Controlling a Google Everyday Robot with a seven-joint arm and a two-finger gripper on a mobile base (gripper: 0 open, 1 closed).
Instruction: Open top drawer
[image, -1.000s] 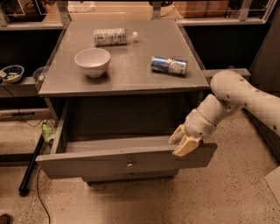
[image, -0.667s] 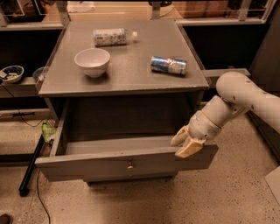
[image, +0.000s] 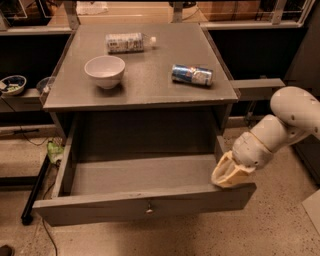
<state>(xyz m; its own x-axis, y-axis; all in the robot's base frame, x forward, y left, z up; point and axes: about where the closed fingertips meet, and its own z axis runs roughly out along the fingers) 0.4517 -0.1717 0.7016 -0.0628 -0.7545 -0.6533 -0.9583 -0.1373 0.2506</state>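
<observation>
The top drawer (image: 142, 206) is a grey wooden drawer pulled far out of the cabinet. Its deep plain grey interior (image: 140, 172) holds nothing. A small round metal knob (image: 149, 210) sits at the centre of its front panel. My gripper (image: 229, 174) is at the drawer's right front corner, resting at the top edge of the front panel. Its cream-coloured fingers point down and left. The white arm (image: 287, 120) reaches in from the right.
On the grey cabinet top (image: 145, 85) stand a white bowl (image: 104, 70), a plastic bottle lying on its side (image: 127, 42) and a blue can lying on its side (image: 192, 74). A side shelf at left holds small bowls (image: 12, 84). Speckled floor lies in front.
The gripper and arm have shifted slightly to the right and toward the front, together with the drawer's right front corner. The drawer is pulled out further.
</observation>
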